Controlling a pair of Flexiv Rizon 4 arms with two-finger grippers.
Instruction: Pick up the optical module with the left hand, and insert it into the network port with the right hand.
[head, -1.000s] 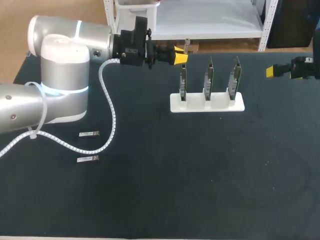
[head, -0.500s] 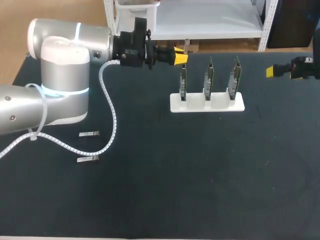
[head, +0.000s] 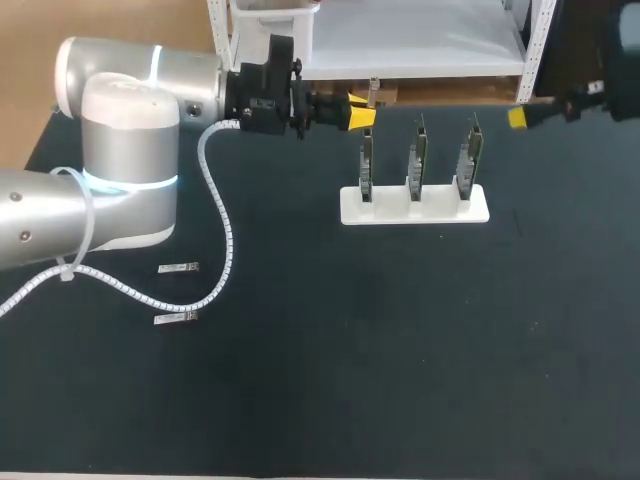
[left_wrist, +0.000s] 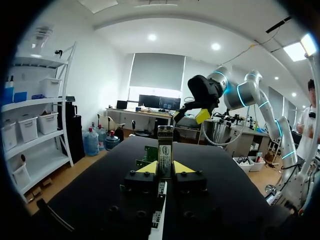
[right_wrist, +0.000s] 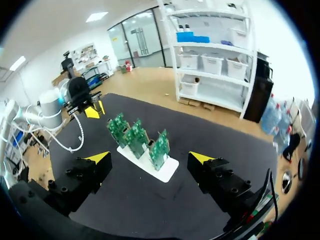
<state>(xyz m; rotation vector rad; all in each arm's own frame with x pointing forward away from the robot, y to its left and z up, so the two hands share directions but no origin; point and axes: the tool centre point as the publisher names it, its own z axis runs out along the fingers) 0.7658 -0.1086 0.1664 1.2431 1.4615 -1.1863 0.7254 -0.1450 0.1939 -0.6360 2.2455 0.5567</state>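
Note:
My left gripper (head: 360, 112) hovers over the table's far edge, just left of the card stand, shut on a silver optical module (head: 373, 92) that stands upright between its yellow tips. In the left wrist view the module (left_wrist: 164, 150) sticks up from the gripper (left_wrist: 164, 169), with the green cards (left_wrist: 146, 154) just beyond. Three upright green network cards (head: 416, 155) sit in a white stand (head: 415, 210). My right gripper (head: 520, 118) is raised at the far right. In the right wrist view it (right_wrist: 150, 159) stands open and empty, well above the cards (right_wrist: 135, 135).
Two spare optical modules (head: 178, 268) (head: 175, 317) lie on the dark mat at the left, near the left arm's white spiral cable (head: 218, 215). My left arm's bulky body (head: 120, 160) fills the far left corner.
My right gripper has risen and drawn a little leftward near the far right edge. The left arm and its module have barely shifted.

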